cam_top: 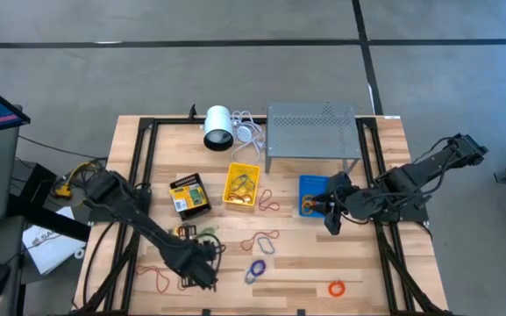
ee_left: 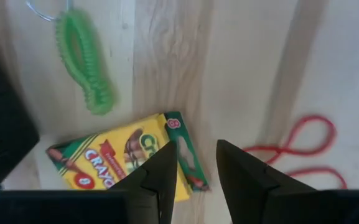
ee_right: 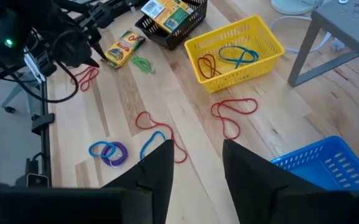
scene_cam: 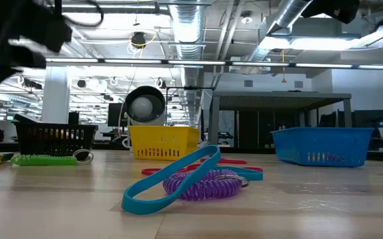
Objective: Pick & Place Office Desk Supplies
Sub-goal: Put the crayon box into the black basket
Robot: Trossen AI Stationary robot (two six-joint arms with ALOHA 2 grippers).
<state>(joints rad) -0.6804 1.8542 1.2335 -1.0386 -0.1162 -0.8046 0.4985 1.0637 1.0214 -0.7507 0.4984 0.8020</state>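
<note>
A yellow-and-green crayon packet (ee_left: 120,163) lies flat on the wooden table, beside a green coiled band (ee_left: 84,68) and a black bin (cam_top: 188,195) that holds more packets. My left gripper (ee_left: 198,177) points down at the packet's end, part open, with that end between its fingers. It is near the table's front left in the high view (cam_top: 202,268). A red band (ee_left: 300,149) lies close by. My right gripper (cam_top: 330,212) hangs open and empty over the near edge of the blue bin (cam_top: 314,193). The yellow bin (cam_top: 242,186) holds several bands.
Loose bands lie across the table's middle and front: red (cam_top: 261,241), blue with purple (cam_top: 255,270), orange (cam_top: 336,287). A white cylinder (cam_top: 218,127) and a grey perforated stand (cam_top: 312,132) are at the far edge. Black frame rails (cam_top: 143,167) run along both sides.
</note>
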